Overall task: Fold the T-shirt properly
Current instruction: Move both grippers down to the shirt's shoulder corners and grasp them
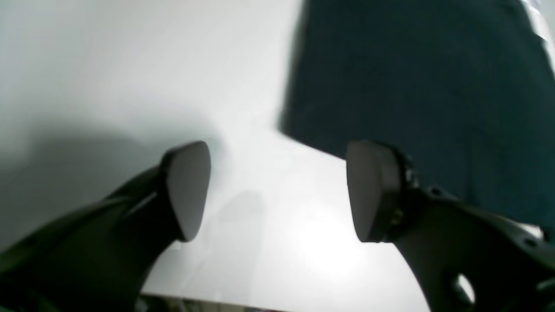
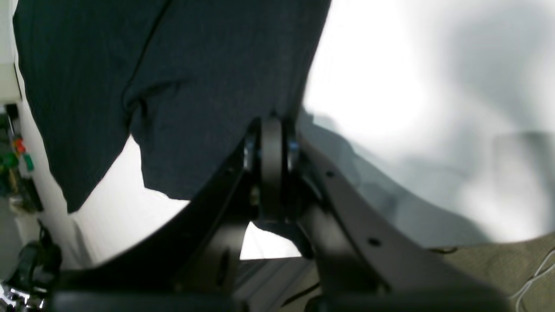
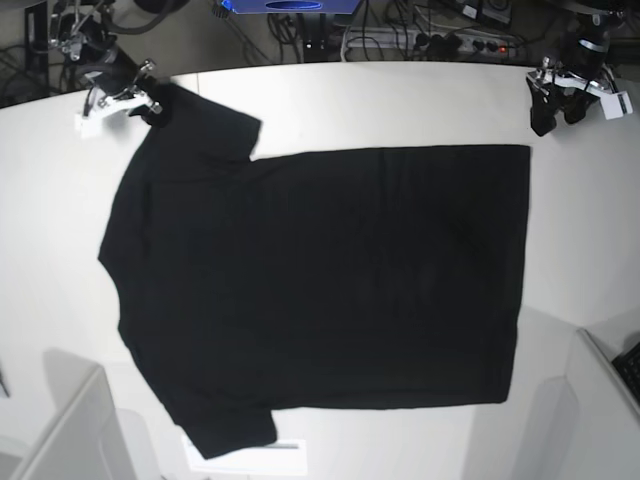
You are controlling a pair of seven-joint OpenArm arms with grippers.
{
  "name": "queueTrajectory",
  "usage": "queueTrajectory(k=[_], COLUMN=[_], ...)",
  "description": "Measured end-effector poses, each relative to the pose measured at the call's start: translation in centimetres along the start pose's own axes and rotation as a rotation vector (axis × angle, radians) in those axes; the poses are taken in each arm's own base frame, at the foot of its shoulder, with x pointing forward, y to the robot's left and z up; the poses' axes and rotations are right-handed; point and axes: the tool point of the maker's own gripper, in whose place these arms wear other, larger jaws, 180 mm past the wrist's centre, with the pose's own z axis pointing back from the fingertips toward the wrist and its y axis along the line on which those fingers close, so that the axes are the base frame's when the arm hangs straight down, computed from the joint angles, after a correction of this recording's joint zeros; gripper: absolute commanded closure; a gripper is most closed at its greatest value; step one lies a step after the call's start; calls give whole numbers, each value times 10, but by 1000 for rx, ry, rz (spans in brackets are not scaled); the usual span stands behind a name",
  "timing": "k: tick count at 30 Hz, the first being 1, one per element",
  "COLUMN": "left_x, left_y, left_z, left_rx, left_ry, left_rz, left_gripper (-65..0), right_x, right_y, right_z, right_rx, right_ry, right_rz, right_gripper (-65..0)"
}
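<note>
The black T-shirt [image 3: 320, 280] lies spread flat on the white table [image 3: 400, 100], plain side up, with its sleeves at the left and its hem at the right. My right gripper [image 3: 148, 104] is at the far sleeve's corner. In the right wrist view its fingers [image 2: 271, 143] are pressed together, with the sleeve's [image 2: 208, 86] edge pinched at their tips. My left gripper [image 3: 556, 112] hovers just beyond the far hem corner. Seen from the left wrist, this gripper [image 1: 279, 190] stands open over bare table, and the shirt corner [image 1: 390, 86] lies just ahead of it.
Cables and gear [image 3: 420, 35] crowd the floor behind the table's far edge. Pale box walls stand at the near left [image 3: 70, 430] and near right [image 3: 605, 400]. A white label [image 3: 250, 456] shows beside the near sleeve.
</note>
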Motion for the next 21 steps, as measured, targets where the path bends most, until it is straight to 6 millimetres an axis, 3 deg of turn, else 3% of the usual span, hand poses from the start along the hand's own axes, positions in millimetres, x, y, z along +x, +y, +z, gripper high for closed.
queueTrajectory(k=[14,21], left_x=[-1,-11], left_y=[8,-20], left_z=[-39,-65], left_rx=[2,-93], left_ry=[16,35], left_rz=[121,140], left_gripper=[-471,-471], right_x=[-1,-1], right_y=[1,2], right_z=[-1,-1], right_rx=[10,11], right_ry=[2,3], right_rz=[-6,-5], right_gripper=[0,0])
